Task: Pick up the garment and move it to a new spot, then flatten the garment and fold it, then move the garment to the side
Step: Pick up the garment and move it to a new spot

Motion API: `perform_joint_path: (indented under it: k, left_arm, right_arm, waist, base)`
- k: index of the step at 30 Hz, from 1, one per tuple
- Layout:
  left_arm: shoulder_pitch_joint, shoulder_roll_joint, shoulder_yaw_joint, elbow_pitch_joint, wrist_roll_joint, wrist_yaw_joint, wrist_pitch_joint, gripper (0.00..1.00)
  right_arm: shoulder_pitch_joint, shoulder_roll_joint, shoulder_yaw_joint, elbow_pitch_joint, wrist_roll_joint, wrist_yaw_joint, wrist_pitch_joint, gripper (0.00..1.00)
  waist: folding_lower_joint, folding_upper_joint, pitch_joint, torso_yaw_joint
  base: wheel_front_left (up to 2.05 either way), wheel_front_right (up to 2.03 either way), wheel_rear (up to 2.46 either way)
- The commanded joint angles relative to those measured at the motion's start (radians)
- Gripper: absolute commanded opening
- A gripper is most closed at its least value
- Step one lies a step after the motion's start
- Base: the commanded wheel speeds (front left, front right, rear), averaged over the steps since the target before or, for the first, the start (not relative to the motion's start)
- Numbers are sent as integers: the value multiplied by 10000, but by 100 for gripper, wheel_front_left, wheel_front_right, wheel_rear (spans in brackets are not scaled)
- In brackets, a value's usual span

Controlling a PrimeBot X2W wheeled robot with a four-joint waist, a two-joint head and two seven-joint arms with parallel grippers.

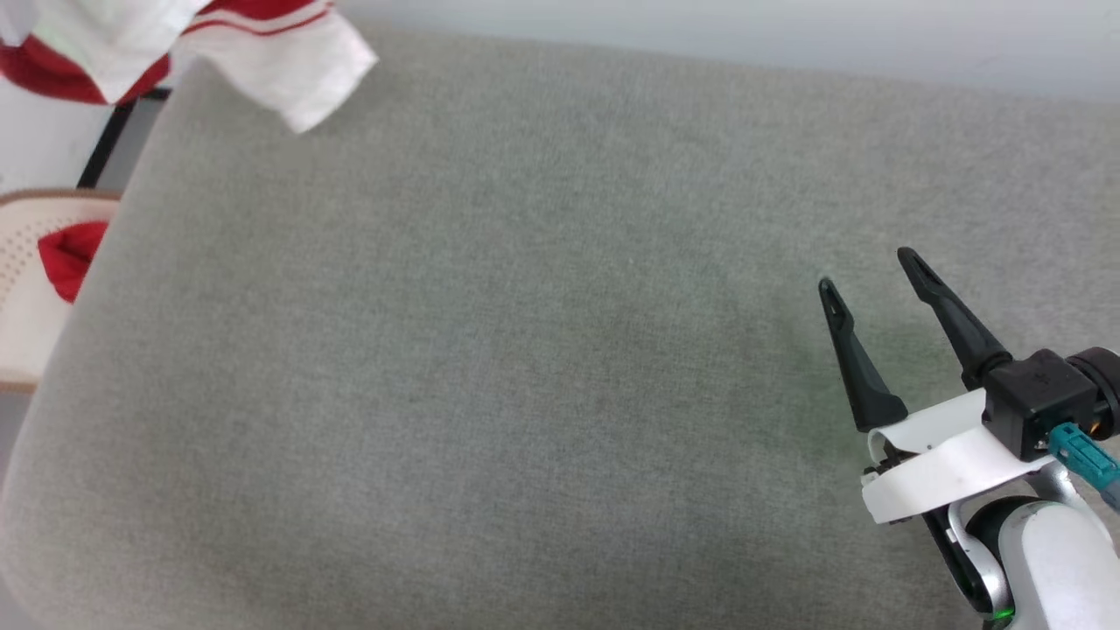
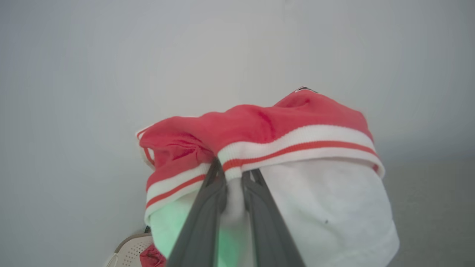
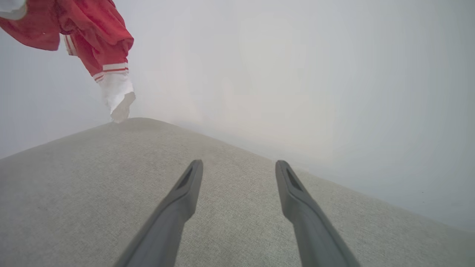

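Observation:
The garment, red with white sleeves and striped trim, hangs in the air over the far left corner of the grey cushioned surface. In the left wrist view my left gripper is shut on the garment, pinching the white-and-red striped trim. The right wrist view shows the garment dangling at the upper left, its white sleeve tip just above the surface. My right gripper stands open and empty over the right side of the surface, far from the cloth; its fingers are spread wide.
A beige perforated basket with a red cloth inside stands off the surface's left edge. A black frame leg shows beside it. A pale wall runs behind the surface's far edge.

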Motion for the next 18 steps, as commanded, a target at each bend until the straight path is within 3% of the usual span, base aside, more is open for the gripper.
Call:
perform_joint_path:
  k: [1,7,18]
  left_arm:
    - [-22,102,-64,-338,-76,-20,142,0]
    - [268,203,-219,-1931,-481,49,1073,0]
    - [982,-118,-725,-4727,-778,838,2530,0]
  right_arm:
    - [104,79,-87,76,153,1,-93,100]
    - [262,274,-537,411,96,1,-341,100]
    - [550,456,-1657,1144,-123,1,-686,100]
  waist:
    - [0,0,-428,-177]
    - [0,0,-865,-666]
    - [0,0,-1270,-2159]
  base:
    - [0,0,0]
    - [0,0,0]
    - [0,0,0]
